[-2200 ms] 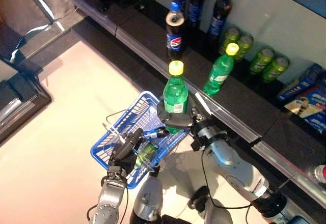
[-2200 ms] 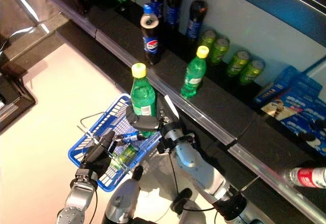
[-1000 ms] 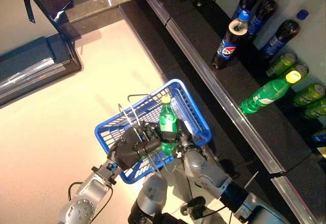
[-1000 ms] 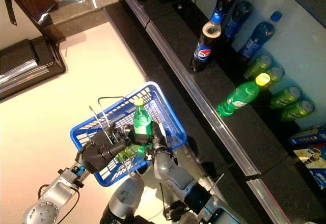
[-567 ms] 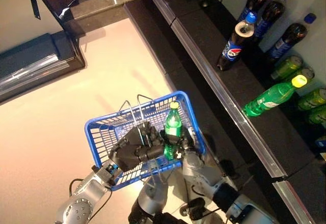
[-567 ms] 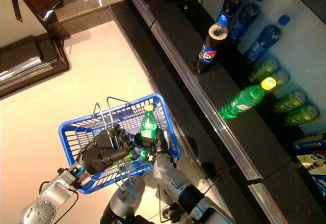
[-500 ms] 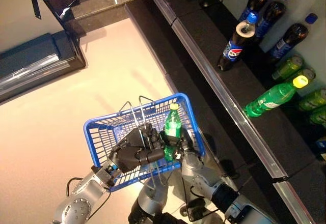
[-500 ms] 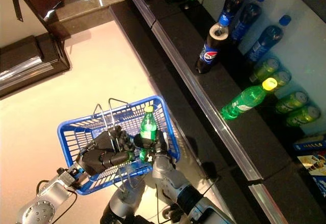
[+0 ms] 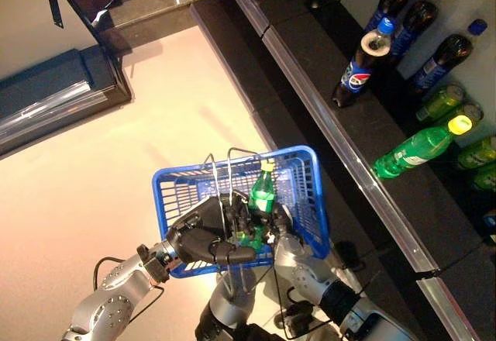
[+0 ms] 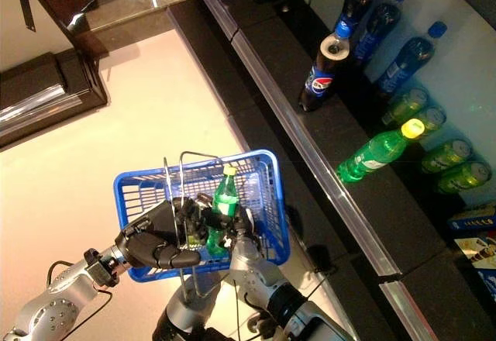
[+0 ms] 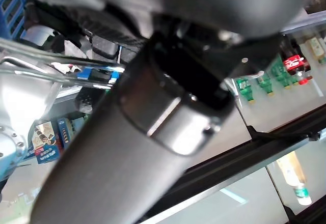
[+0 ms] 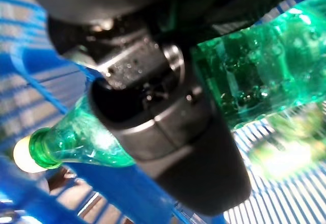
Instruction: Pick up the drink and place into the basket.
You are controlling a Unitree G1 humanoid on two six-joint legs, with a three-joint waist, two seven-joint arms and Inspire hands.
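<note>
The right hand [image 9: 273, 229] is gripping the green bottle [image 9: 261, 201] at a tilt inside the blue basket [image 9: 310, 194], whose wire handles [image 9: 221, 194] the left hand [image 9: 203, 240] is clutching. At two o'clock, a shelf [image 9: 341, 136] is holding a cola bottle [image 9: 360, 66], a standing green bottle [image 9: 415, 149] and cans [image 9: 442, 101].

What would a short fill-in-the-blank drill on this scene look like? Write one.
1. The right hand is curled round a green plastic bottle with a ____ cap.
2. That bottle is inside the ____ wire basket.
3. The left hand grips the basket's ____ handles.

Missing words: yellow; blue; metal
</note>
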